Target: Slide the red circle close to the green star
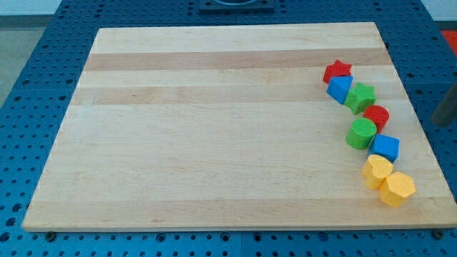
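Observation:
The red circle [376,116] lies near the board's right edge, touching the lower right side of the green star [360,97]. Both sit in a curved chain of blocks. A dark blurred rod shows at the view's right edge, off the board. My tip [442,123] is to the right of the red circle, well apart from every block.
The chain runs from top to bottom: red star [338,71], blue block [340,88], green star, red circle, green circle [361,133], blue cube [385,148], yellow heart [376,171], yellow hexagon [396,189]. The wooden board [214,121] lies on a blue perforated table [28,86].

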Robot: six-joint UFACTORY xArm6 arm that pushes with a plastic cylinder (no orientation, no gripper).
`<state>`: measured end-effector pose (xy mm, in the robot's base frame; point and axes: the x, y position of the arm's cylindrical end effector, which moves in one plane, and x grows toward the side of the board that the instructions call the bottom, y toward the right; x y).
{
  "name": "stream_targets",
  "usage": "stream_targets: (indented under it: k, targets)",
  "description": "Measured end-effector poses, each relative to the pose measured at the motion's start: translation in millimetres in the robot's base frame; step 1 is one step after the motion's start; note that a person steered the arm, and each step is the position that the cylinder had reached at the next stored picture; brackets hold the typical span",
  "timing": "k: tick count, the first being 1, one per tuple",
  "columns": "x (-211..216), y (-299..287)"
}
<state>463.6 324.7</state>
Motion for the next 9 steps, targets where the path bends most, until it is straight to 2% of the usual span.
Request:
stream_targets:
  k: [1,5,9]
  targets:
    - [11.8,-14.2]
    - [14.0,-61.4]
    - [-4.5,-83.9]
